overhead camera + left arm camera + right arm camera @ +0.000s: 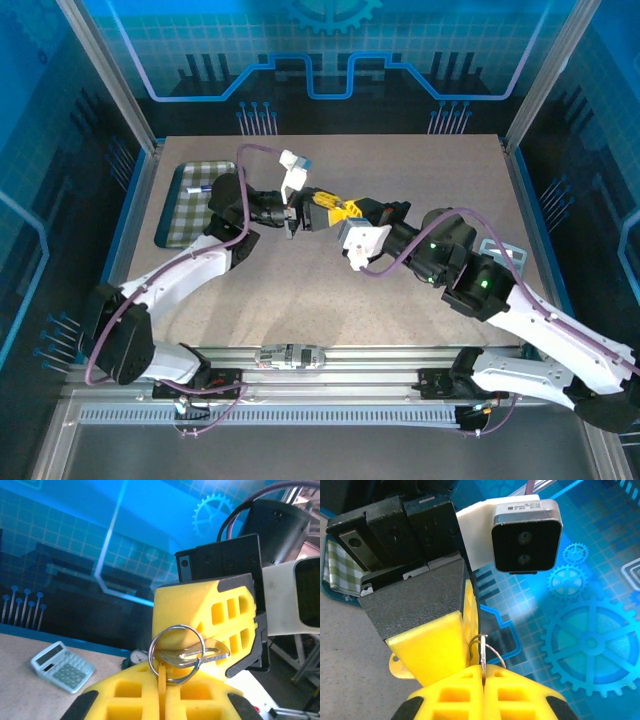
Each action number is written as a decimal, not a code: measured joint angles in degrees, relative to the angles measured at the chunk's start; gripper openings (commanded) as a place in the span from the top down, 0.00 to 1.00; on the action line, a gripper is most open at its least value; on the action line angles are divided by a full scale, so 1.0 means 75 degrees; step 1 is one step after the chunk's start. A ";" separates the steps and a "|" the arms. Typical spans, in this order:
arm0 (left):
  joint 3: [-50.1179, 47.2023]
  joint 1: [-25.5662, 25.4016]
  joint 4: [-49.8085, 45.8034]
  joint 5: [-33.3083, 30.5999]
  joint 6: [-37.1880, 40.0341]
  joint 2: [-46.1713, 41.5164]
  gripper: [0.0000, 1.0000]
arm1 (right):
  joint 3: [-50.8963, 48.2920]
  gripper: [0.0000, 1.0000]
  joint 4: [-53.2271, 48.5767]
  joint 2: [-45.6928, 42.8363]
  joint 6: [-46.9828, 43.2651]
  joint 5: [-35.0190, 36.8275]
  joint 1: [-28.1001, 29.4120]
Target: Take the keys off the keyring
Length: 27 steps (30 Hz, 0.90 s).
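Count: one key, one keyring, two pincers, one tray, one calculator.
Key: silvery grey. In the left wrist view it lay broadside, its head threaded on the wire loop and its blade reaching toward the yellow fingers opposite.
Keyring: a round wire loop with a thin yellow-orange tag below it. It was held in the air between the two pincers, above the middle of the table.
Left pincer: fingers pressed together, clamped on the yellow-orange tag. The wire loop stood just above its fingertips.
Right pincer: fingers pressed together, clamped on the key. From its own camera the key showed edge-on as a thin metal sliver rising out of the seam between the fingers, with the loop curving beside it.
Pincers together: tip to tip and very close, with the key and loop bridging the small space between them. Whether the yellow fingertips touched each other could not be told.
Tray: at the far left of the table, lined with a green checked cloth, well apart from the pincers.
Calculator: pale, lying flat on the table.
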 measured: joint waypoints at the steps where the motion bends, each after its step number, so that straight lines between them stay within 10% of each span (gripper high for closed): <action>1: 0.0000 -0.0012 -0.0414 -0.0105 0.0370 -0.0122 0.96 | 0.0000 1.00 -0.0029 0.0000 0.0128 -0.0047 -0.0020; 12: -0.0006 -0.0283 -0.2736 -0.1480 0.2707 -0.0994 0.73 | 0.0006 1.00 -0.0035 0.0006 0.1373 -0.0851 -0.0373; 27: -0.0169 -0.0379 -0.2690 -0.1792 0.2955 -0.1075 0.53 | -0.0023 1.00 -0.0090 -0.0064 0.2305 -0.1853 -0.0898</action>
